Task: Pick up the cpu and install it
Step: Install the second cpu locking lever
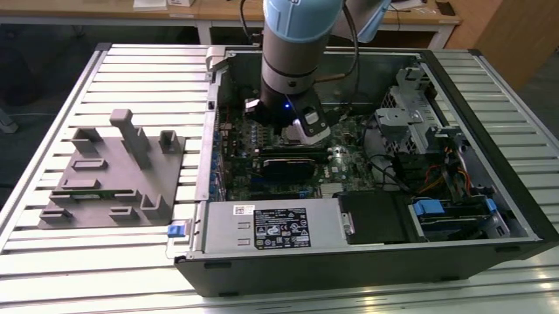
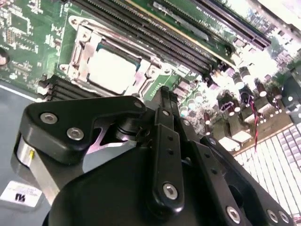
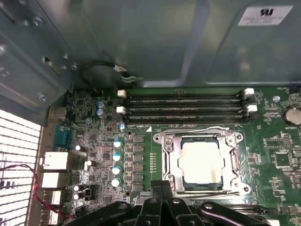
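Note:
The cpu (image 3: 202, 162), a small pale silver-white square, lies flat inside the metal socket frame (image 3: 170, 160) on the green motherboard; the second wrist view shows the cpu (image 2: 113, 70) too. My gripper (image 3: 162, 186) hovers just beside the socket with its two black fingers pressed together and nothing between them. The same closed gripper (image 2: 167, 94) sits a short way off the socket's edge, not touching the chip. In the exterior view, the arm reaches down into the open computer case and the gripper (image 1: 306, 134) hangs over the motherboard's middle.
A grey fixture (image 1: 105, 176) with a thin green memory strip (image 1: 88, 191) lies on the slatted table at the exterior view's left. Inside the case are a black-labelled grey box (image 1: 275, 226), a drive cage (image 1: 419, 118) and memory slots (image 3: 183, 108) beside the socket.

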Controlling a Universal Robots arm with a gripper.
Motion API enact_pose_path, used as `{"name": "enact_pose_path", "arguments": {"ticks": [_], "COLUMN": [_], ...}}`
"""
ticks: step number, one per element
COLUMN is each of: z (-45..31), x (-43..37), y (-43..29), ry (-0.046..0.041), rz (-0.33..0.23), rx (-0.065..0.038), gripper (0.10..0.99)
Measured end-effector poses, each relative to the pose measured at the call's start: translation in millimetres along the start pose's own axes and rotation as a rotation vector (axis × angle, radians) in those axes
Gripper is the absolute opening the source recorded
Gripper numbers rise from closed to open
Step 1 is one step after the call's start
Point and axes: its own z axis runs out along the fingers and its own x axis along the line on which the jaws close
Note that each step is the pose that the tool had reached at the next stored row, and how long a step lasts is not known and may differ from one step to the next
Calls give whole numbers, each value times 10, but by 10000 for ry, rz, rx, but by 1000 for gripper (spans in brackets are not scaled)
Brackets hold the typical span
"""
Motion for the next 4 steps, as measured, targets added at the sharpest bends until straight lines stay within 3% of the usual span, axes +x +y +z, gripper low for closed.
{"name": "enact_pose_path", "arguments": {"ticks": [4], "z": [-22], "x": [0], "y": [7], "ry": [-1], "rz": [-2], "rx": [-31], "gripper": [106]}}
